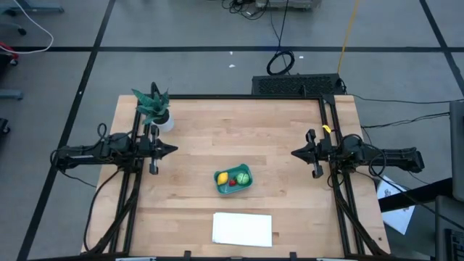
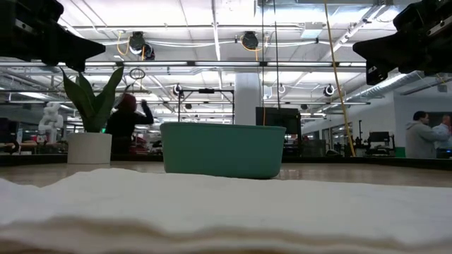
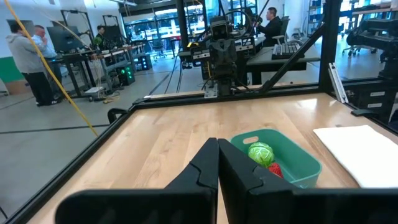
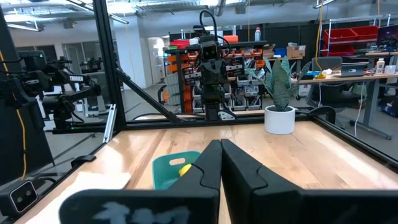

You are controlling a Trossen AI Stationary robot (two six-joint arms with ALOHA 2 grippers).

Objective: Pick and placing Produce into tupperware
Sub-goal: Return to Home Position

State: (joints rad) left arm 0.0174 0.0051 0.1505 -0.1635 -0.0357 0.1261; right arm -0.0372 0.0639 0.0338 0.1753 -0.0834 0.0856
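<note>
Since all three pieces of produce lie inside the tupperware point(image 1: 218, 188), the placing part of the job looks finished. In the high view the yellow lemon point(image 1: 222, 177) sits at the container's left end and the round green fruit point(image 1: 243, 176) at its right end. The small red strawberry point(image 1: 233, 183) lies between them. The tupperware stands near the middle of the tabletop point(image 1: 217, 130), between the two arms and just behind the white sheet point(image 1: 242, 228).

The left end effector point(image 1: 172, 150) is at the left side, near the potted plant point(image 1: 154, 107), and the right end effector point(image 1: 295, 153) is at the right side. Both point toward the centre and are well apart from the container. In each wrist view the two dark fingers are pressed together with no gap, and nothing is held between them.

I judge that the step in hand is bringing the arms to their rest pose. It seems nearly or fully complete, because the arms mirror each other and hang above the wood. The next move asks for very little: only to settle the arms without passing low over the container, so that no fruit is knocked out.
</note>
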